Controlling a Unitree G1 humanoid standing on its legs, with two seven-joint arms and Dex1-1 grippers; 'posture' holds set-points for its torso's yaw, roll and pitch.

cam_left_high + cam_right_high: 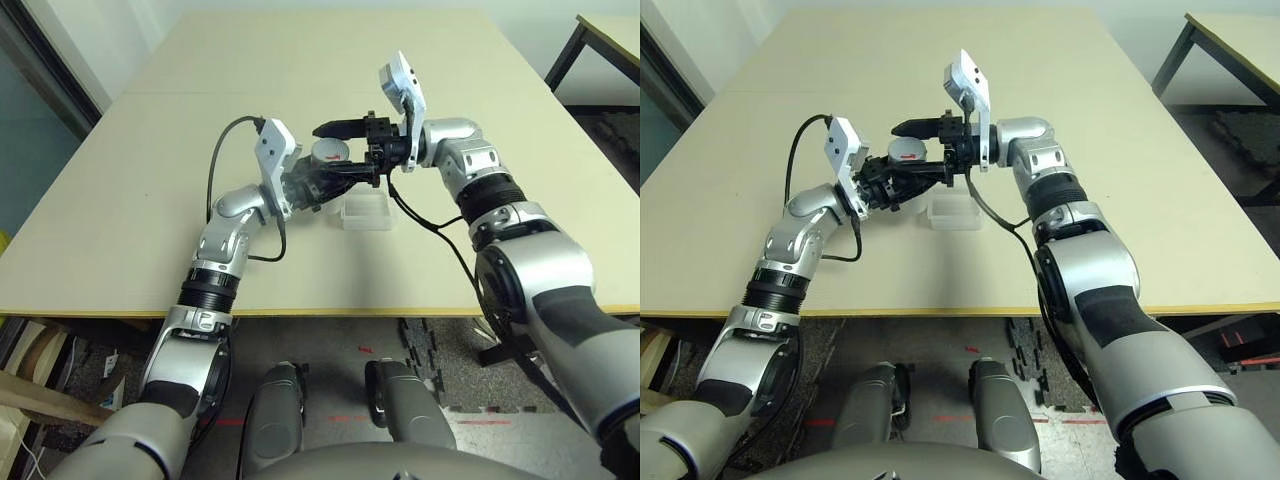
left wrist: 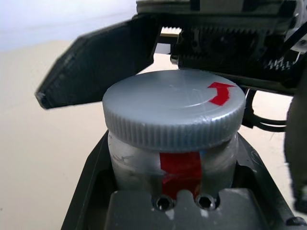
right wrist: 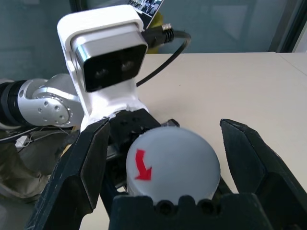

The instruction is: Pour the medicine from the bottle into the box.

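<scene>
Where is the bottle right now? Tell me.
The bottle is held in the left gripper, its cap between the right gripper's open fingers, above the table.

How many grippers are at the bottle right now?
2. Left gripper is clamped on the bottle; right gripper is open, a finger either side of the cap, clear of it.

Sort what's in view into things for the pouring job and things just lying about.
For the job:
- bottle, cap on, held in the left gripper
- clear box on the table
- right gripper, open around the cap

Not for the job:
- second table off to the right
- picture sheet in the background
</scene>
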